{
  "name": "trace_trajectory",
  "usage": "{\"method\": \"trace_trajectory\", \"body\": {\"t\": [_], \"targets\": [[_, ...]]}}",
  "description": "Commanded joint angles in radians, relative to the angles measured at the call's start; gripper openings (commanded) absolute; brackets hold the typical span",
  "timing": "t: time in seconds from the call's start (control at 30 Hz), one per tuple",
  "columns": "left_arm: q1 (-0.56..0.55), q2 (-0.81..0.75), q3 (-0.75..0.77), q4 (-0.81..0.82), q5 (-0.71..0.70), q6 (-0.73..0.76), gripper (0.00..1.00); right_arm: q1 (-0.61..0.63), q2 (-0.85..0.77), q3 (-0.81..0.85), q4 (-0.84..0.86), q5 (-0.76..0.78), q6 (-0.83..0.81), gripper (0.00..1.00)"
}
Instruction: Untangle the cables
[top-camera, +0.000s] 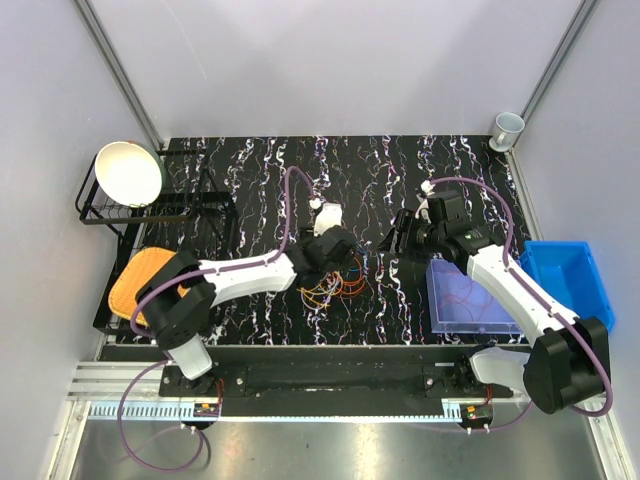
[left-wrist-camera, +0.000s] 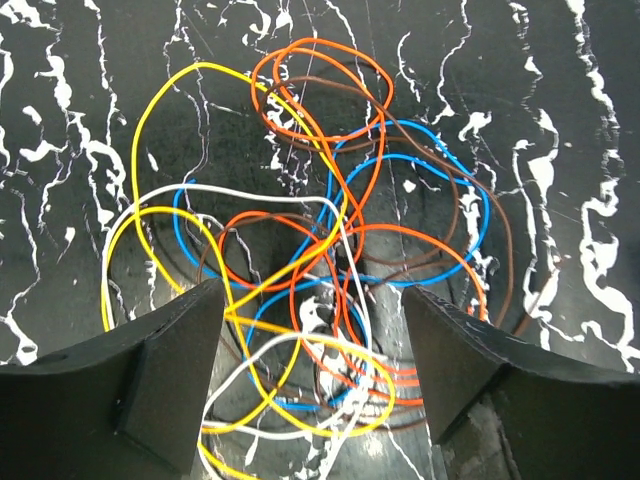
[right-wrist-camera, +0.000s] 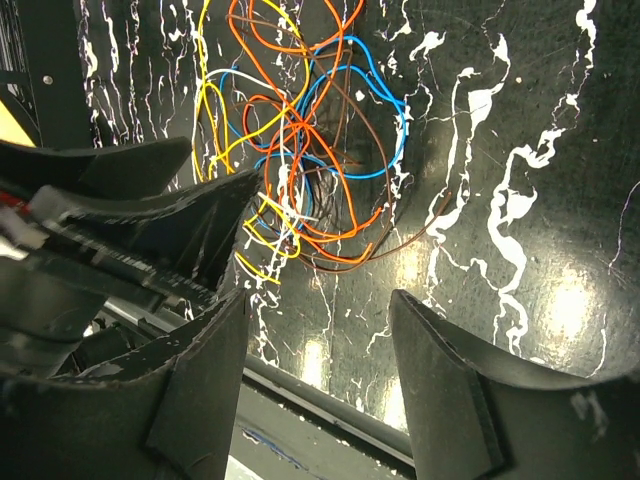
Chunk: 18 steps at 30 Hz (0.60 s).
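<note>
The cables (top-camera: 335, 285) lie in a loose tangle of orange, yellow, blue, white and brown loops on the black marbled table. My left gripper (top-camera: 338, 258) sits right over the bunch. In the left wrist view its jaws (left-wrist-camera: 315, 335) are open and straddle the near loops of the cables (left-wrist-camera: 320, 230), holding nothing. My right gripper (top-camera: 403, 236) hangs to the right of the bunch, apart from it. In the right wrist view it (right-wrist-camera: 320, 345) is open and empty, with the cables (right-wrist-camera: 300, 150) ahead of it and the left gripper's body (right-wrist-camera: 140, 230) at the left.
A dish rack (top-camera: 190, 210) with a white bowl (top-camera: 128, 172) and an orange plate (top-camera: 135, 280) stands at the left. A light purple bin and a blue bin (top-camera: 570, 280) sit at the right. A cup (top-camera: 507, 128) is at the back right.
</note>
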<state>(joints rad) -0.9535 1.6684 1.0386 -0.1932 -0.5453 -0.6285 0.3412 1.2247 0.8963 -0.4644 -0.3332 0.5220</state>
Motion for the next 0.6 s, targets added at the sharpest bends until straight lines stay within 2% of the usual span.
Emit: {"method": "trace_trajectory", "body": {"t": [0.0,0.33,0.57], "targets": [[0.021,0.045,0.086,0.064,0.015,0.033,0.74,0.009,-0.002,0.023,0.053,0.005,0.003,0.63],[0.084,0.168,0.166,0.093,0.045,0.039,0.63,0.009,-0.027,0.016,0.027,0.023,-0.020,0.63],[0.105,0.223,0.195,0.115,0.077,0.059,0.45,0.007,-0.019,0.021,0.024,0.029,-0.034,0.63]]}}
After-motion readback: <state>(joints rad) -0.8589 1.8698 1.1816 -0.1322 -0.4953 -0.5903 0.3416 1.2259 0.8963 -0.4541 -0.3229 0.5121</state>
